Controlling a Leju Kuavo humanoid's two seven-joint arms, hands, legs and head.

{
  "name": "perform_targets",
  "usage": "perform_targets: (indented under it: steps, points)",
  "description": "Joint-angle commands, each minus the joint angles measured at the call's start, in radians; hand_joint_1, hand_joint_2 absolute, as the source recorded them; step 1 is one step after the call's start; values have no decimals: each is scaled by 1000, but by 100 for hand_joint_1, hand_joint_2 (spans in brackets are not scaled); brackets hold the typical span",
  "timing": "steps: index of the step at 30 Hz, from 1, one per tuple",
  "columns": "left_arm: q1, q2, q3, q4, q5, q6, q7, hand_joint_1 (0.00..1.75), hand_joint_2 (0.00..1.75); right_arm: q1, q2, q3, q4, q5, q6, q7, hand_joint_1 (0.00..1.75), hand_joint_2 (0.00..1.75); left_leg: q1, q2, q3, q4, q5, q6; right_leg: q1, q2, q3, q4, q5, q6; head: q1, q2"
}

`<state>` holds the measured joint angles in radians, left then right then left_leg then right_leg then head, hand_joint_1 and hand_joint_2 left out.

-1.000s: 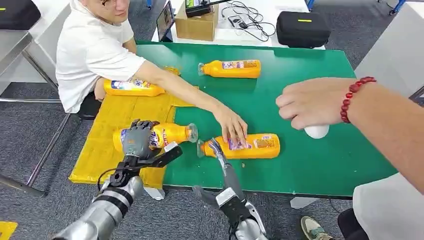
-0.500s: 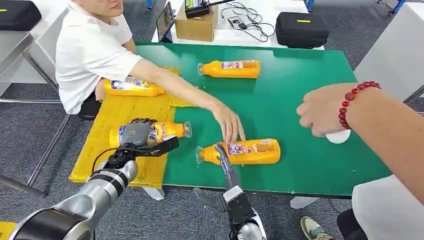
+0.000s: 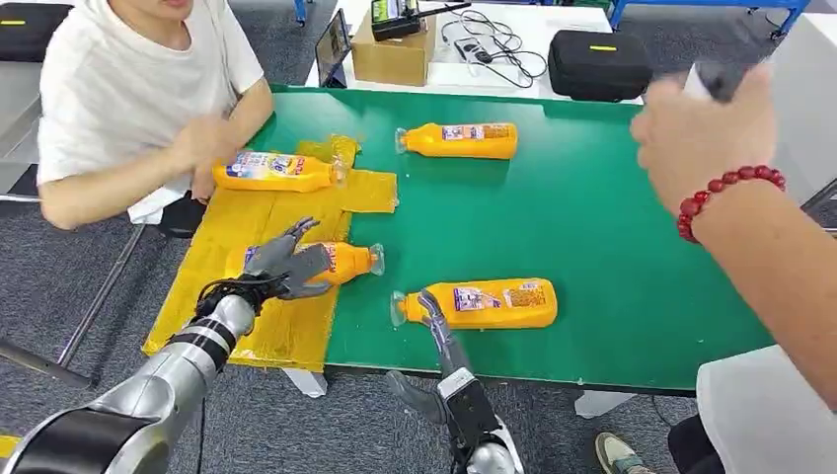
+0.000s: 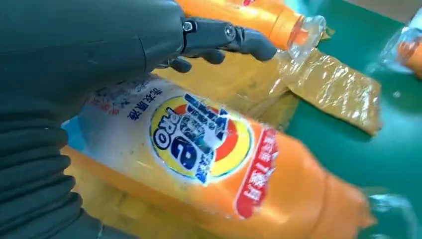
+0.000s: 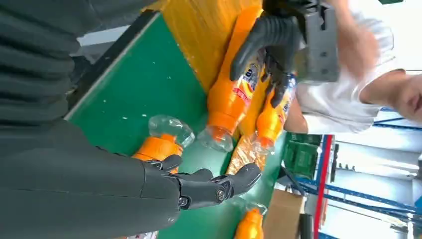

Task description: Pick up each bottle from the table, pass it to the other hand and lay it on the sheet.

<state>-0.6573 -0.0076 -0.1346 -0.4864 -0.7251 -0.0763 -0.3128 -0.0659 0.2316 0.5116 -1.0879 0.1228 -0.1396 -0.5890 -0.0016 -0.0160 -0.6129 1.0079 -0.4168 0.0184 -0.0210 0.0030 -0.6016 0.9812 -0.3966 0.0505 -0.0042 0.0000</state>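
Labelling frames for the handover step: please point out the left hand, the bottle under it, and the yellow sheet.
left hand (image 3: 286, 265): head view, back of the hand.
bottle (image 3: 351, 261): head view, orange shoulder near the cap.
yellow sheet (image 3: 225, 225): head view, bare middle area.

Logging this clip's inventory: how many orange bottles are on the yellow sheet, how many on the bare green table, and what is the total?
Orange bottles on the yellow sheet: 2, one far, one near under the left hand.
Orange bottles on the bare green table: 2, one far, one near by the right hand.
Total: 4 bottles.
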Motion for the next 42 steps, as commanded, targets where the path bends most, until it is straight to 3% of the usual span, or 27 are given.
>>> perform_targets:
  steps: [1,3,5,8,13,18,20,21,22,23,25,26,27,29,31,33,36,40,42]
  points:
    - [177,-101,138,-270,363,145,-227,0,175,-29,-13,-6,78,2,-4,-4,0,0,0,1,2,-1,0,0,0,1,2,-1,0,-1,1,0]
    - [220,-104,103,-420,512,97,-154,0,175,-38,-28,9,86,1,-11,-3,0,0,0,1,3,-2,-1,-1,1,-1,3,-3,-1,-2,0,0]
    - [243,-100,113,-563,676,106,-219,0,175,-36,-34,23,84,16,-15,-13,0,0,1,0,-1,0,-1,0,1,-1,-1,-1,0,-1,0,0]
    - [264,-75,122,-779,851,75,-185,0,175,-20,-39,16,63,28,-31,-4,0,0,2,2,-3,2,-3,-1,2,0,-3,0,-2,-2,1,0]
    - [286,-30,91,-890,878,42,-180,0,175,-27,-41,-16,68,26,-34,-3,0,0,2,4,-5,1,-3,-2,3,1,-6,0,-2,-2,0,0]
    - [300,-37,79,-941,882,32,-185,0,175,-27,-44,-23,64,35,-35,-4,0,0,2,4,-6,1,-2,-1,2,2,-8,0,-1,-1,0,0]
    - [309,-52,72,-975,874,59,-209,0,175,-31,-54,-12,62,100,-97,-20,0,0,2,3,-6,1,-3,-2,2,1,-7,0,-1,-2,1,0]
    - [318,-75,69,-998,874,96,-198,0,175,-42,-79,8,73,239,-249,-28,0,0,2,2,-7,1,-2,-2,2,0,-8,0,-1,-1,0,0]
    - [326,-81,54,-1014,864,113,-193,0,175,-44,-86,4,79,238,-245,-31,0,175,3,3,-5,1,-3,-2,3,0,-6,0,-2,-2,1,0]
    - [345,-114,55,-1035,866,171,-203,0,175,-66,-120,14,119,453,-466,32,0,175,2,1,-7,1,-2,-1,2,-1,-7,-1,-1,-2,1,0]
    - [401,-146,35,-1085,903,213,-194,0,175,-78,-148,-12,137,535,-547,71,0,175,2,1,-6,0,-2,-1,2,-1,-6,-1,-1,-2,0,0]
    - [459,-164,19,-1112,1023,184,-99,0,175,-57,-149,-106,101,644,-559,120,0,175,1,1,-6,-1,-2,-1,1,-1,-6,-2,-1,-1,0,0]
    - [520,-165,-9,-1132,1039,194,-96,0,175,-40,-156,-170,68,714,-559,131,0,175,1,1,-4,-1,-2,-1,2,-2,-4,-3,-2,-1,1,0]
    - [591,-175,-29,-1156,1020,241,-162,0,175,-18,-145,-292,-20,908,-559,163,0,175,1,1,-2,-1,-3,-1,1,-1,-1,-4,-2,-1,0,0]
    - [647,-175,-46,-1178,1036,236,-161,0,175,-24,-148,-329,-34,947,-559,171,0,175,-2,2,-5,-1,-2,0,-1,0,-6,-3,-2,0,1,0]
    - [678,-174,-56,-1190,961,284,-202,0,175,-29,-147,-380,-66,1089,-559,243,0,175,-1,4,-6,0,-4,0,-1,1,-7,-2,-1,-1,0,0]
    - [712,-177,-65,-1202,942,300,-211,0,175,-84,-180,-355,29,1111,-559,307,0,175,-2,2,-8,0,-4,1,-1,0,-9,-2,-1,0,1,0]
    - [722,-179,-68,-1206,941,302,-211,0,175,-100,-190,-344,42,1099,-559,317,0,175,-1,4,-8,0,-5,1,0,1,-9,-2,-1,0,0,0]
    - [727,-183,-72,-1206,945,296,-178,0,175,-133,-204,-298,119,1054,-500,360,0,175,-1,3,-7,0,-5,1,0,0,-8,-2,-2,-1,1,0]
